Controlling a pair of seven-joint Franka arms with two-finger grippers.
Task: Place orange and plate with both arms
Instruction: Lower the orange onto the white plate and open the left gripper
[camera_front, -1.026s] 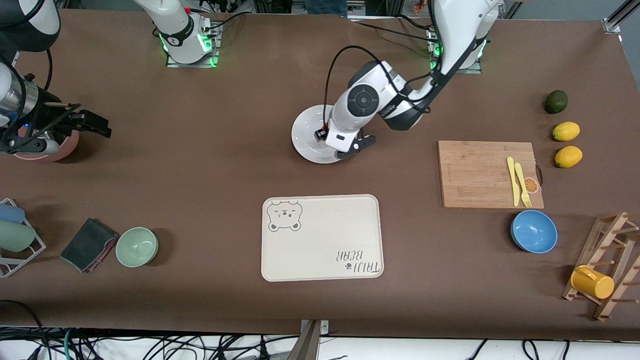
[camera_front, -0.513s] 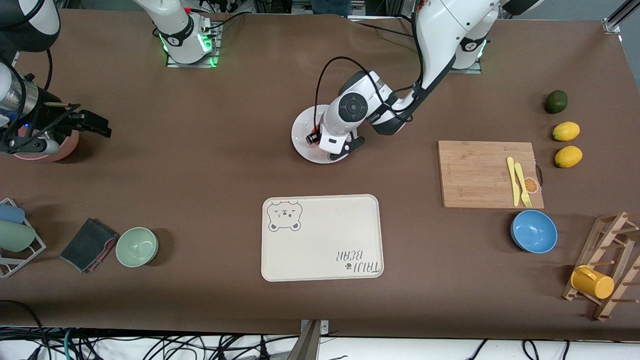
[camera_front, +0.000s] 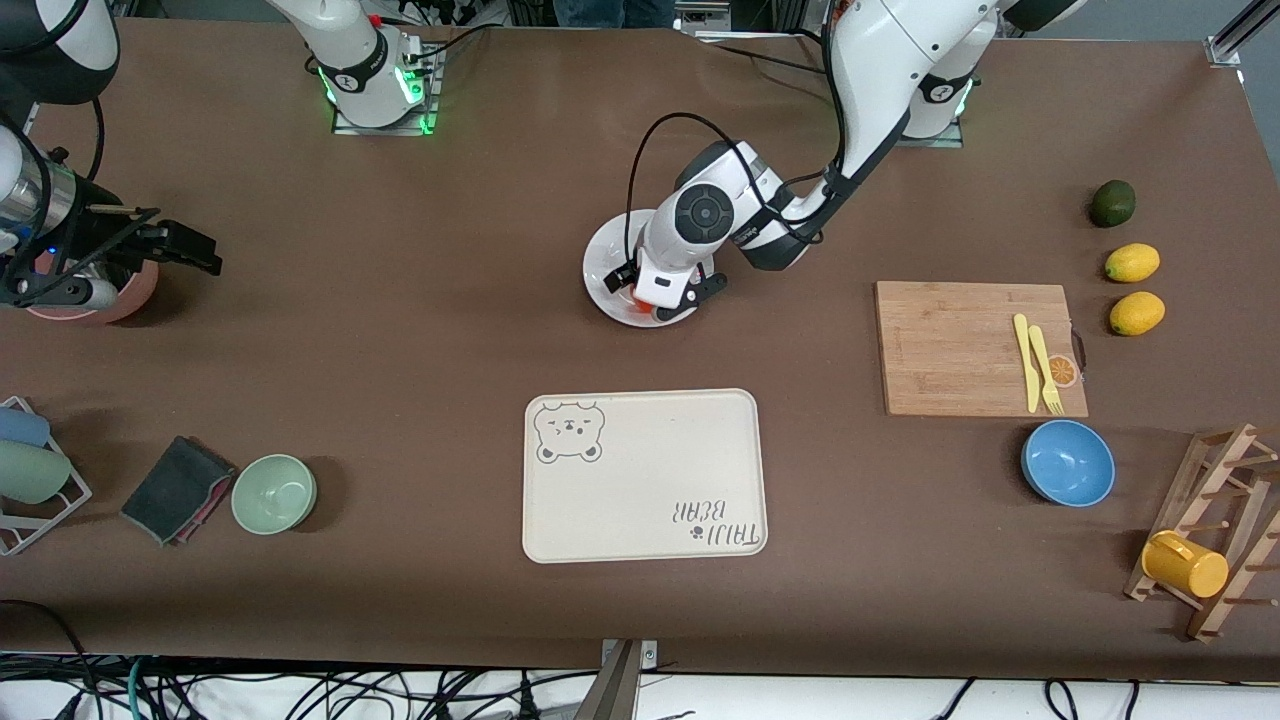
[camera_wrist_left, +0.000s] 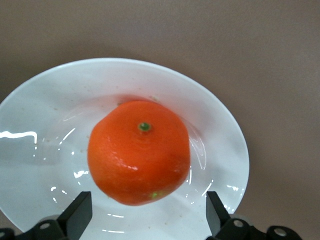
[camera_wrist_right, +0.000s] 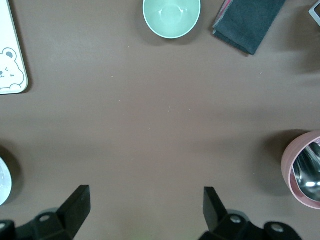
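Orange (camera_wrist_left: 139, 152) sat in the well of the white plate (camera_wrist_left: 220, 145), stem dot up, with the left gripper (camera_wrist_left: 145, 220) low over it and its fingers (camera_wrist_left: 75, 217) spread wide, apart from the fruit on either side. In the front view the plate (camera_front: 602, 262) lay on the brown desk (camera_front: 400, 330) mid-way along, farther from the camera than the bear-print tray (camera_front: 642, 476). To finish this step well, the left arm probably needed to rise straight up so neither finger nudged the fruit and set it rolling. Waiting high over the right arm's end of the desk, the right gripper (camera_wrist_right: 142, 212) had wide fingers too, near a pink pot (camera_wrist_right: 305, 167).
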